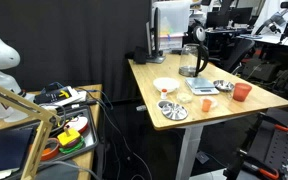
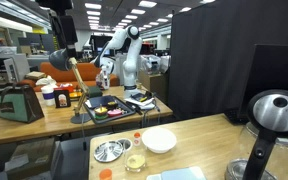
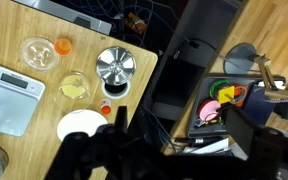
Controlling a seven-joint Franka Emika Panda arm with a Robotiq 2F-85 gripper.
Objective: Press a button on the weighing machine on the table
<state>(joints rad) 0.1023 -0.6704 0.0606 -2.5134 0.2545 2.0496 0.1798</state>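
The weighing machine (image 1: 202, 87) is a flat grey-silver slab on the light wooden table (image 1: 246, 105), between a white bowl (image 1: 165, 85) and a metal dish (image 1: 222, 86). It also shows at the left of the wrist view (image 3: 9, 97) and at the bottom edge of an exterior view (image 2: 179, 174). My gripper (image 3: 184, 140) shows as dark fingers spread apart, open and empty. It hangs high over the gap between the table edge and the lower bench, well away from the weighing machine. The white arm (image 2: 124, 55) stands far behind the table.
On the table are a second metal dish (image 3: 115, 66), a yellow-filled bowl (image 3: 74, 87), a glass bowl (image 3: 36, 52), an orange cup (image 1: 242, 92) and a kettle (image 1: 191, 60). A cluttered bench (image 1: 69, 120) with toys and cables stands beside the table.
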